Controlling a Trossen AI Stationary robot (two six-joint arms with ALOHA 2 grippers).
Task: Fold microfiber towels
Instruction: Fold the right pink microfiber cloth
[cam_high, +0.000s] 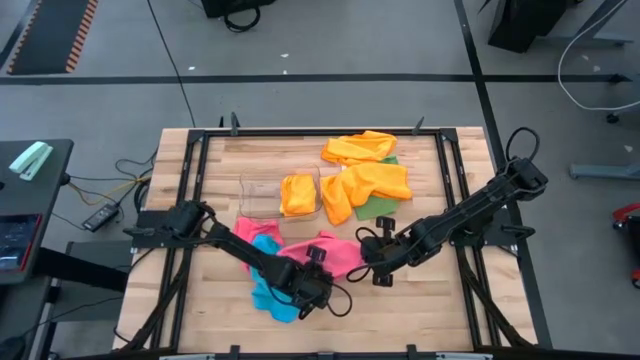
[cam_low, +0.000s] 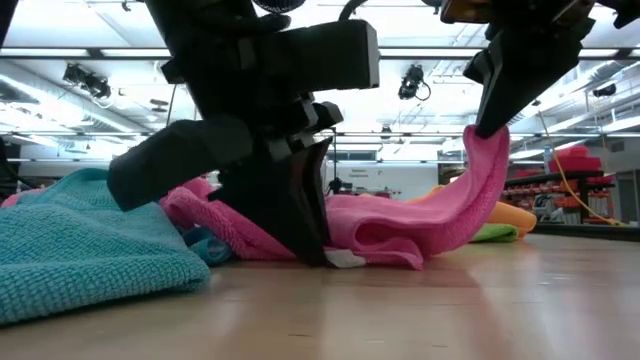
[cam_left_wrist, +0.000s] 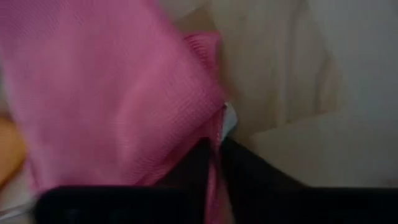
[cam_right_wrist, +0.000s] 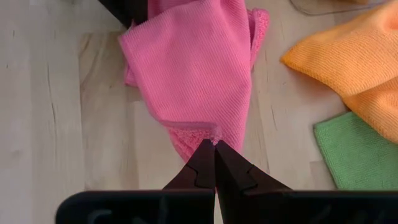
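A pink towel (cam_high: 305, 252) lies crumpled at the table's middle, near its front edge, between my two grippers. My left gripper (cam_high: 312, 288) is down at the towel's near side, shut on it, fingertips at the tabletop (cam_low: 305, 250). My right gripper (cam_high: 372, 265) is shut on the towel's right end and holds that end raised (cam_low: 492, 125). A blue towel (cam_high: 268, 298) lies under and beside the left arm, partly beneath the pink one. My left gripper pinches an edge of the pink towel (cam_left_wrist: 214, 134) between its two fingers, beside a small white tag (cam_left_wrist: 229, 118). The fingers slant down from the table's left. That part of the towel lies low on the table. My right gripper pinches a corner of the pink towel (cam_right_wrist: 211, 134) at its fingertips, slanting down from the table's right. The corner is lifted clear of the table. The cloth hangs slack from it (cam_low: 470, 190) down to the rest, which lies on the table.
A clear bin (cam_high: 258, 195) stands at the middle back with an orange towel (cam_high: 298, 195) at its right side. More orange towels (cam_high: 368, 183) (cam_high: 360, 148) and a green one (cam_high: 380, 207) lie behind the right gripper. Bare wood lies at the front right.
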